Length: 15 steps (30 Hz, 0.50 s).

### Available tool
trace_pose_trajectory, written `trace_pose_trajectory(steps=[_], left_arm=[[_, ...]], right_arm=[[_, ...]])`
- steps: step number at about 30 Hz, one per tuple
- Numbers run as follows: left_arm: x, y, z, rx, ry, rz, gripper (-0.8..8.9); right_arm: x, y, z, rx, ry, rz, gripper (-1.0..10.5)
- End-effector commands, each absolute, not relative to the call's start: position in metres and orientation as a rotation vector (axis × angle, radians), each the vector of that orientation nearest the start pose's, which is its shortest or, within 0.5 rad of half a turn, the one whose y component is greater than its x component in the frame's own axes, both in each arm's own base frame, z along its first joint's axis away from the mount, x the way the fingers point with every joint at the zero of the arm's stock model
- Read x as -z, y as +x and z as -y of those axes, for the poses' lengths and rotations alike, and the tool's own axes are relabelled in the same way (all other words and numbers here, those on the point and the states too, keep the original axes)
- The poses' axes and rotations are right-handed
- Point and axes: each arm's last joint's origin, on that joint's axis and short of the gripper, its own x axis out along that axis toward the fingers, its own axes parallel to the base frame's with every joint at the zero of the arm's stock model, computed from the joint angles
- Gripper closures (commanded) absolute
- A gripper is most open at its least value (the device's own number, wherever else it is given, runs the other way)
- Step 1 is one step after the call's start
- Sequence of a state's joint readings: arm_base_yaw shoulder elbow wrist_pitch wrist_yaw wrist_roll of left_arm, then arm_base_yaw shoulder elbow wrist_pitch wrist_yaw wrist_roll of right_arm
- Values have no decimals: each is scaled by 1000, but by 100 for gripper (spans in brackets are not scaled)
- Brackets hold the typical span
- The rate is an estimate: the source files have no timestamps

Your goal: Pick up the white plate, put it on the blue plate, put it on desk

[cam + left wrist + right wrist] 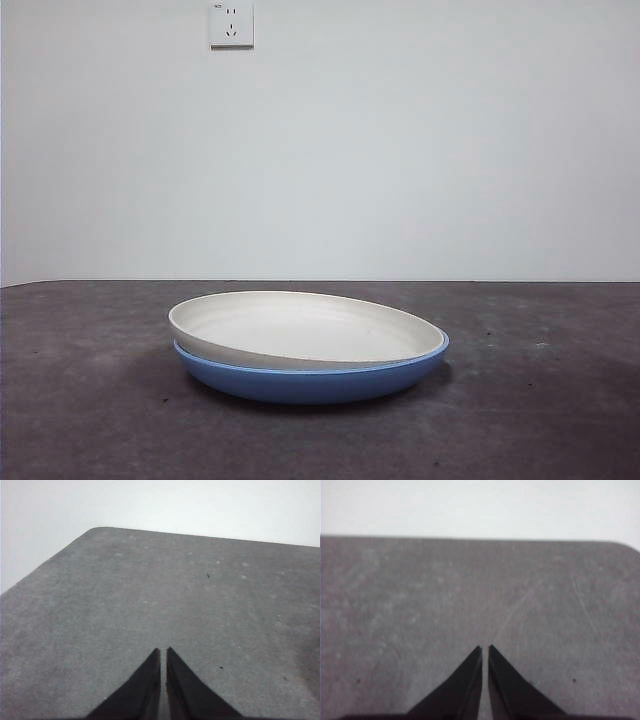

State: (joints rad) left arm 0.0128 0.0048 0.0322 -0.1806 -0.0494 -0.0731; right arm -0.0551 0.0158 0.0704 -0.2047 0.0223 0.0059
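While both arms wait away from the plates, I see the white plate [300, 328] sitting inside the blue plate [310, 380], tilted: its rim rides above the blue rim on the side under the wall socket [231, 24] and sinks level with it on the far side. The blue plate rests flat on the dark grey surface [540, 420], near the middle of my front view, with nothing else touching it.

My left gripper [163, 651] hangs over bare surface, angled downward toward it, with a rounded corner of the surface ahead. Its fingers [145, 680] are pressed nearly together, only a thin slit between the tips, pinching nothing. My right gripper [485, 649] is posed much the same, tilted down over bare surface, with another rounded corner ahead. Its fingers [507, 685] are likewise closed to a narrow slit and hold nothing. Neither wrist view shows either plate, and neither arm appears in the front view.
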Motion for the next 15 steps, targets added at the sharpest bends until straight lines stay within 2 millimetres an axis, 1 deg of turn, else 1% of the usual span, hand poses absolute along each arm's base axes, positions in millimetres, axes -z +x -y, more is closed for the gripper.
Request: trace_pose_trajectory(steps=[1,15], left_arm=[[-149,96,-2,-63,-78,-176,793],[-149,96,-2,-63,-78,-176,793]], right_arm=[[-163,92,6,76,-20,-168,929],[-153,91,6,70,-33,-251,929]])
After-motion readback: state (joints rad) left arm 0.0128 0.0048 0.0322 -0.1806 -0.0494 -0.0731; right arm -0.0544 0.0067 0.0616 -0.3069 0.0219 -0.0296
